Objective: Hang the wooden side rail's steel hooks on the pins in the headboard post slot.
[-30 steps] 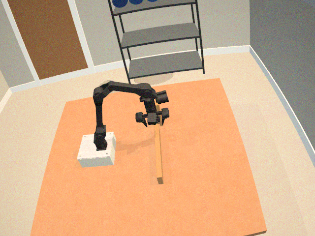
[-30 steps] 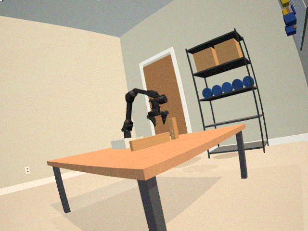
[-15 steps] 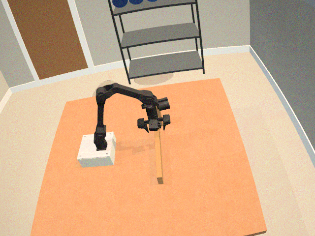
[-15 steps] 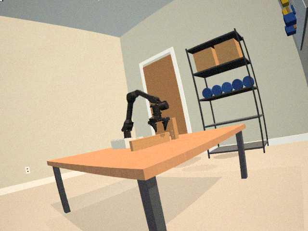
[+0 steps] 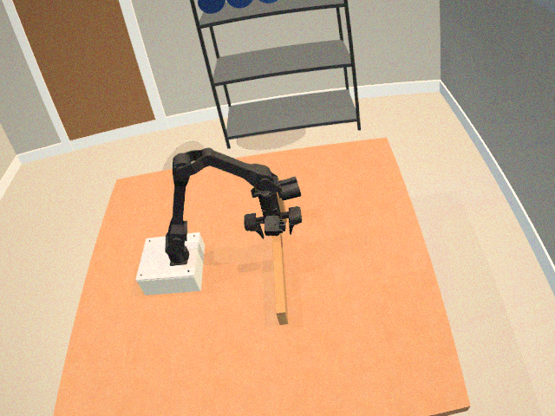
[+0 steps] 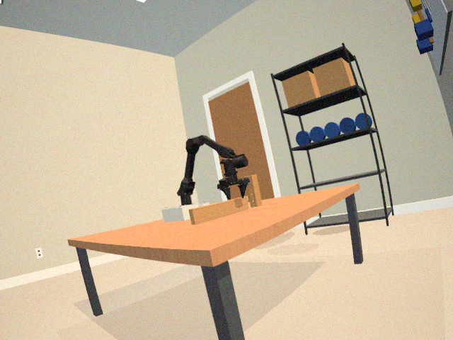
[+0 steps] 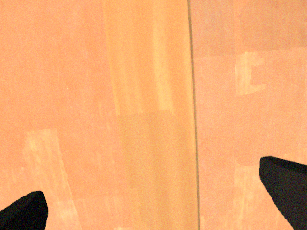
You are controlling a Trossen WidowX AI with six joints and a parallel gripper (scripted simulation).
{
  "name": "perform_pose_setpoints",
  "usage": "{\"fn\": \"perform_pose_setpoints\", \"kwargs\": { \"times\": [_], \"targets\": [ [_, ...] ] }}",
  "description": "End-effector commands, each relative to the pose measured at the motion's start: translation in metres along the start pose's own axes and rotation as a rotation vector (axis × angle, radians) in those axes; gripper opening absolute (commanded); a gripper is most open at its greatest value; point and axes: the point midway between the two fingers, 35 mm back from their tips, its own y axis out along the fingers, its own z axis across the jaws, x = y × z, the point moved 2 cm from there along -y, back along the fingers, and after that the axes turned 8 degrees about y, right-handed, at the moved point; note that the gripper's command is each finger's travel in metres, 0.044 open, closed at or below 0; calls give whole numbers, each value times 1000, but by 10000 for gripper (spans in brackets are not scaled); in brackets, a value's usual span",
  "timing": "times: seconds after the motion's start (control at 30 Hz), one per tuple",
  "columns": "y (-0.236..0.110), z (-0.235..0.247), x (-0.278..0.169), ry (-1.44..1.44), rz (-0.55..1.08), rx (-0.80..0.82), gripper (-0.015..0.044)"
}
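Observation:
The wooden side rail (image 5: 278,277) (image 6: 216,211) (image 7: 153,90) lies on its edge on the orange table (image 5: 367,277) (image 6: 226,241). Its far end points toward the upright headboard post (image 6: 255,190), which the arm mostly hides in the top view. The steel hooks and the pins are too small to tell apart. My gripper (image 5: 275,232) (image 6: 234,193) (image 7: 156,184) is open and empty. It hangs straight above the rail near its post end, with one finger on each side and well clear of the wood.
The arm's white base box (image 5: 170,273) (image 6: 175,214) stands on the table left of the rail. A black metal shelf (image 5: 286,67) (image 6: 329,146) stands behind the table, and a brown door (image 5: 81,67) is in the back wall.

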Motion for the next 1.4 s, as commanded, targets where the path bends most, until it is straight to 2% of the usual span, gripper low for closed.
{"fn": "perform_pose_setpoints", "kwargs": {
  "times": [0.0,0.9,1.3,1.37],
  "targets": [
    [9,-1,1,5,-6,-6,440],
    [48,-3,2,5,-6,-7,440],
    [48,-3,2,5,-6,-7,125],
    [48,-3,2,5,-6,-7,112]
  ]
}}
